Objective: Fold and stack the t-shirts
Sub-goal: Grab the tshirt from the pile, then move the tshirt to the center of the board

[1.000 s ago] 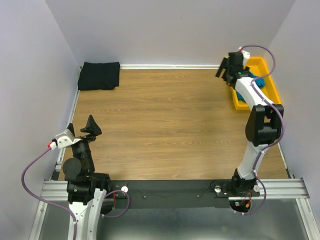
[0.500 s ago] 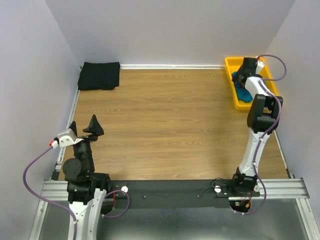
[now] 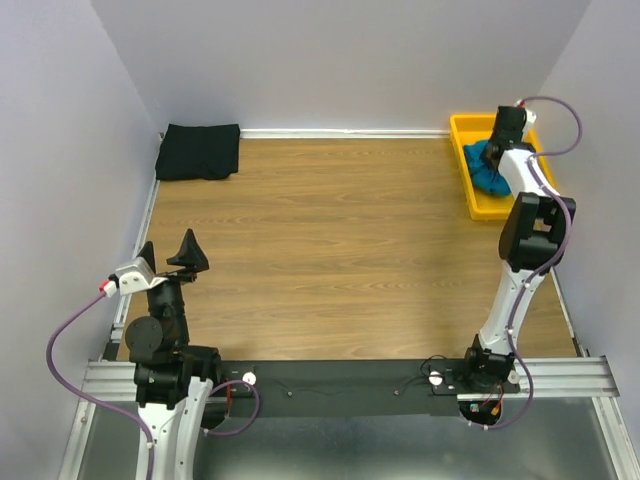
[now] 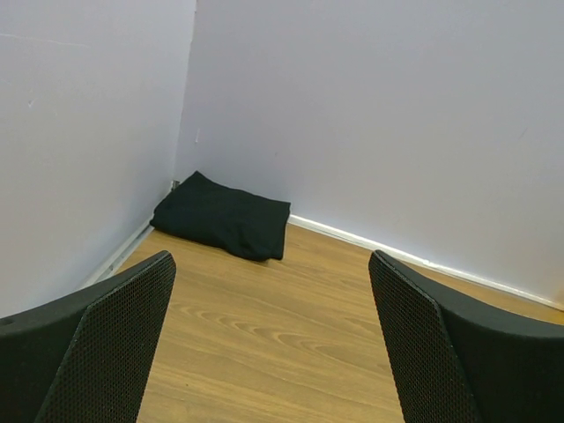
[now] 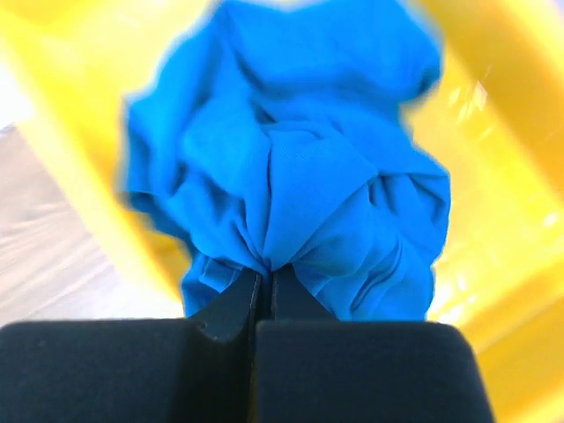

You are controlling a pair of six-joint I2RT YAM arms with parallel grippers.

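Right claw is pinched tight on a bunched fold of the blue shirt, its two fingers pressed together with cloth squeezed between them. From above, this claw reaches down into the yellow tray at the far right corner of the table, where the blue shirt lies crumpled inside. In the wrist view the tray walls rise bright yellow on both sides of the cloth.

Left claw hangs above the near left part of the table with its fingers spread wide and nothing between them. Its wrist view shows the left claw pointed toward the far left corner.

In that corner the black shirt lies folded in a flat, roughly square bundle, against both walls. The wrist view shows the black shirt with soft, rounded edges.

The table is brown wood-grain board, and it looks smooth in the wrist view too. Pale lilac-grey walls close it in on three sides, with a white baseboard strip along the back. A metal rail at the near edge carries both arm bases.
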